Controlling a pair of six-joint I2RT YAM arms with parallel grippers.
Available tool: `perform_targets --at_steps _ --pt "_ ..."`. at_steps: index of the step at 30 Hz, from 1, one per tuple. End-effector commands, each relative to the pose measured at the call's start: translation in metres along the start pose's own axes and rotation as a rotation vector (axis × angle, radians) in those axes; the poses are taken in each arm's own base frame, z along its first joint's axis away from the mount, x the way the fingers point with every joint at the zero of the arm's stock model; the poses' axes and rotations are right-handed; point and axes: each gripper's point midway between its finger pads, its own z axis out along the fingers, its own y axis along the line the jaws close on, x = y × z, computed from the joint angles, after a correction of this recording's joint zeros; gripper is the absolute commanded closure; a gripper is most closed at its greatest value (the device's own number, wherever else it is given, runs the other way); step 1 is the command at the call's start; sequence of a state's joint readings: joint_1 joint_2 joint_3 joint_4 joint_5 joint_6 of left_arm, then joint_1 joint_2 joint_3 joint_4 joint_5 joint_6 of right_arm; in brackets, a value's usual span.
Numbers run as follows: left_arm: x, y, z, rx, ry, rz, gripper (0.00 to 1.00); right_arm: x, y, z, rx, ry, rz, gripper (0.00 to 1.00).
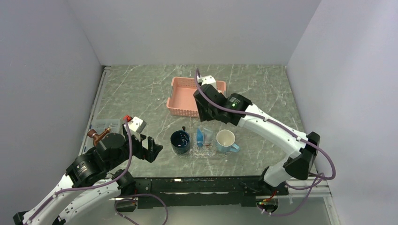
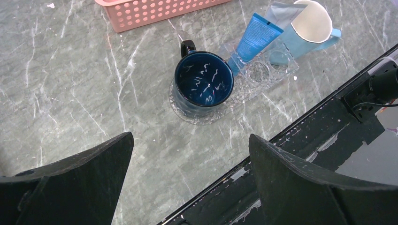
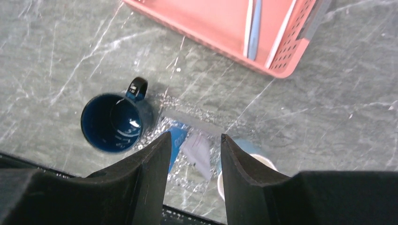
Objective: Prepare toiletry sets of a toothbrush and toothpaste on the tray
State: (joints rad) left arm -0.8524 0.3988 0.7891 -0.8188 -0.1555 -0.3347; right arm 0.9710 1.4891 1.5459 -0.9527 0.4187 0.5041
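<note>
Right gripper: jaws partly apart, nothing between them. It hangs tips-down over the tray.

Directly below it, a blue toothpaste lies slantwise on the tray. A second, greyer tube is just beside it. Cannot tell whether they touch.

Left gripper: jaws spread wide, empty. It sits well above the table near the front edge, apart from the tray.

The tray is clear plastic and hard to read. It lies between the dark blue mug and the light blue mug. The dark mug appears to stand on the tray's rounded end.

The pink basket is behind the tray, toward the back wall. A slim pale toothbrush lies flat on its floor close to the side wall. More thin strips, one blue and one pale, lie alongside it, too narrow to identify.

Judgement:
- **Progress:** no brush is visible on the tray, so that half of the sets looks outstanding.
- **Brush handling:** likely very light, stiff and smooth.
- **Brush grip:** pinch across the handle at mid-length with the jaws square to it.
- **Brush risks:** it lies flat, so the tips must reach the basket floor. The nearby wall leaves little room, and an end grip would let the brush swing.
- **Tubes:** light and soft-bodied. Grip the flat middle gently.
</note>
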Motion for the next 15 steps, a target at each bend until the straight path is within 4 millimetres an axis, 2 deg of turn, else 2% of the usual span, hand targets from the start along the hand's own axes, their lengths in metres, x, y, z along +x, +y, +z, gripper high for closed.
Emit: perform_targets --at_steps 1,8,15 --pt "-0.008 -0.002 0.004 -0.001 -0.028 -0.008 0.01 -0.028 -0.011 0.010 0.015 -0.028 -0.003 0.55" --pt "-0.007 0.001 0.004 -0.016 -0.025 -0.012 0.01 -0.047 -0.028 0.049 0.034 0.006 0.017 0.55" --pt "-0.008 0.000 0.002 -0.008 -0.036 -0.013 0.01 -0.048 -0.044 0.104 0.040 0.065 0.052 0.55"
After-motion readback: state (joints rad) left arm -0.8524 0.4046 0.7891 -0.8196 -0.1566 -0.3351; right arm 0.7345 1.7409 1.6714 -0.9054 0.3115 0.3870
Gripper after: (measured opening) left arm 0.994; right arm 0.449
